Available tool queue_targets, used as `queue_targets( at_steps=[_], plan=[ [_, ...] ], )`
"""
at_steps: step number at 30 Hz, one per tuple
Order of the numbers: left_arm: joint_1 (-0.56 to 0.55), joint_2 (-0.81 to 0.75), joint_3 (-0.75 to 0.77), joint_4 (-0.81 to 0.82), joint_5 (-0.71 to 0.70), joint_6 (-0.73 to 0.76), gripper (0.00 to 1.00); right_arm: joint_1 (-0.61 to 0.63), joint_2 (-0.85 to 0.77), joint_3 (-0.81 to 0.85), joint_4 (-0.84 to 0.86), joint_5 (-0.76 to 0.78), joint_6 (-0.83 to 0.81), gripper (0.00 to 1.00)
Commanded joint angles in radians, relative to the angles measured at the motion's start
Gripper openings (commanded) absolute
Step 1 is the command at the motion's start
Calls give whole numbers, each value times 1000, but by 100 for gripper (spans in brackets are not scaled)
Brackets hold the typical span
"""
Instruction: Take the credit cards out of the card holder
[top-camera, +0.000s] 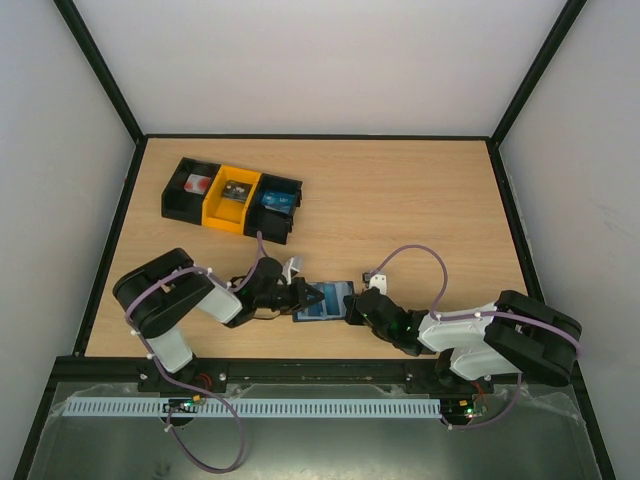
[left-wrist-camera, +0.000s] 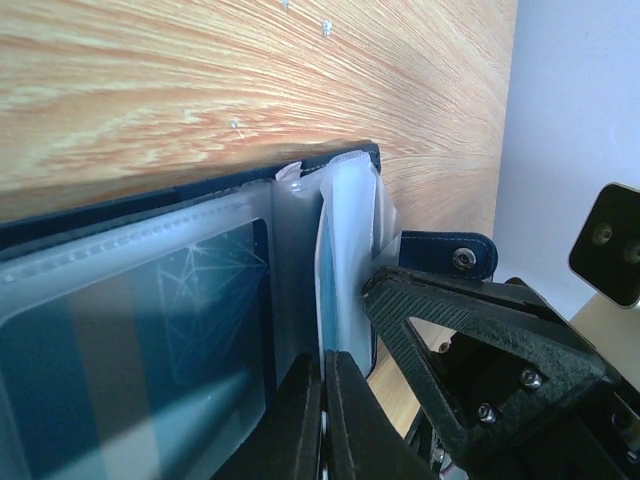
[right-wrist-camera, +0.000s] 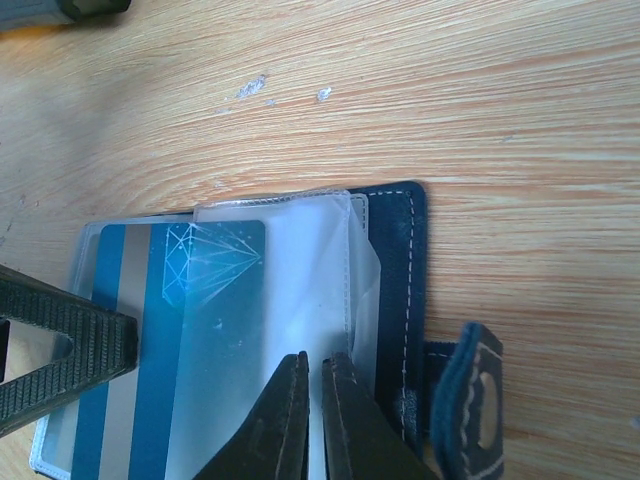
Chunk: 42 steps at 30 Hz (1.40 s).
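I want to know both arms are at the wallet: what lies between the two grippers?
The open card holder, a blue card in its clear sleeve, lies between the left gripper and right gripper; the top view shows it.

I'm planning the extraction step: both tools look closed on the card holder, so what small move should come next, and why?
Probably ease the left tool away from the right tool, to slide the blue card out. Both are shut on the card holder's clear sleeve, the left one over the card inside it.
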Motion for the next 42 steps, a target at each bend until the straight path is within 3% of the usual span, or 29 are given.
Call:
queue_targets(
  at_steps=[1,14,29,34,42],
  plan=[
    [15,-33,-26,-44,6,14,3,-2,14,-27,-107,-5,-16,7],
    [59,-173,-56,-116,16,27,3,-2,-198,0,-184,93,-218,11],
    [127,-395,-92,-213,37,20,3,-1,-602,-158,36,-64,-701,18],
    [152,-499,-107,-240,45,13,3,0,-578,-133,71,-98,-808,18],
    [185,-633,-111,-313,61,-14,3,49,-405,-53,177,-134,-981,25]
  ],
)
